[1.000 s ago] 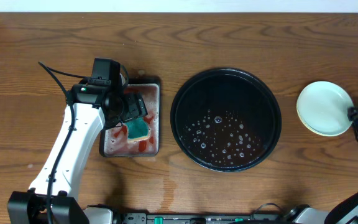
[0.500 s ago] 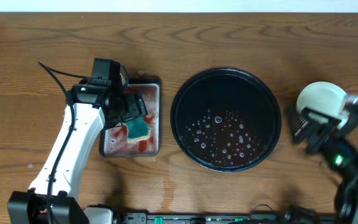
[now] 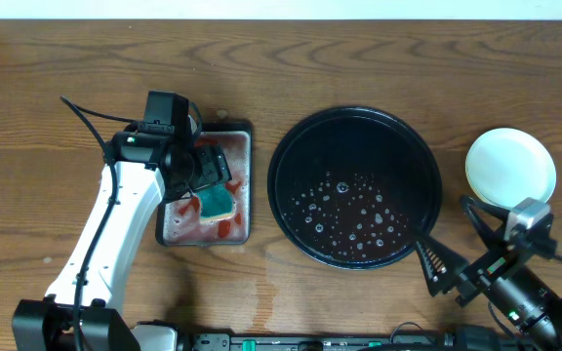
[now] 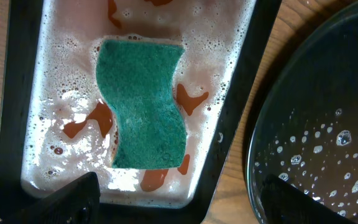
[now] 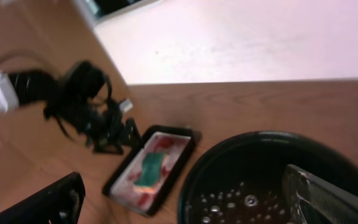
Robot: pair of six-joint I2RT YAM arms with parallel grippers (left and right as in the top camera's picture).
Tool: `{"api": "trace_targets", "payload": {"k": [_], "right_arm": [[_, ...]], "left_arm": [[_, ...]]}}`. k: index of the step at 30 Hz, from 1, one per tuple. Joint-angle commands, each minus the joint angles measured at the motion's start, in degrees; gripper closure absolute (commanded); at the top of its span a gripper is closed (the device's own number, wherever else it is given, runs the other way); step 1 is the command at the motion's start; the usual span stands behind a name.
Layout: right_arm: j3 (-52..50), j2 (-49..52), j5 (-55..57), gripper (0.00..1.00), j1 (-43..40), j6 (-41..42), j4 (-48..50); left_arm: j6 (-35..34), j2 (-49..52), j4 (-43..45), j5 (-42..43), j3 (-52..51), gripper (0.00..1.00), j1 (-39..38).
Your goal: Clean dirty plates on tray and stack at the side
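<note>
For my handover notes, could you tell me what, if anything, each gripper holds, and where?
Nothing. The left gripper and right gripper are both open and empty; the green sponge lies free.

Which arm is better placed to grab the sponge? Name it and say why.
Left. The left tool hangs open over the sudsy dish, right by the sponge. The right tool sits below the plates, with the whole tray between it and the sponge.

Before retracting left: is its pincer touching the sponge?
Apart. Left wrist view shows gaps between the green sponge and both fingers of the open left pincer.
</note>
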Motion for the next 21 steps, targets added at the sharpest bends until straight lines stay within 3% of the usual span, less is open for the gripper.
{"api": "trace_targets", "payload": {"k": [1, 5, 13, 21], "right_arm": [[-4.46, -2.99, 14.19, 0.01, 6.45, -13.16, 2.56], [-15.13, -8.28, 24.5, 0.01, 10.29, -13.31, 8.57], [-37.11, -22.29, 28.94, 0.01, 11.19, -13.51, 20.59], [-50.6, -22.29, 28.06, 0.01, 11.21, -13.75, 39.26]], "left_arm": [[0.35, -0.07, -0.13, -0.13, 0.46, 0.17, 0.15], [0.35, -0.07, -0.13, -0.13, 0.46, 0.17, 0.15], [0.35, -0.07, -0.13, -0.13, 0.46, 0.17, 0.15], [0.35, -0.07, -0.13, -0.13, 0.46, 0.17, 0.15]]}}
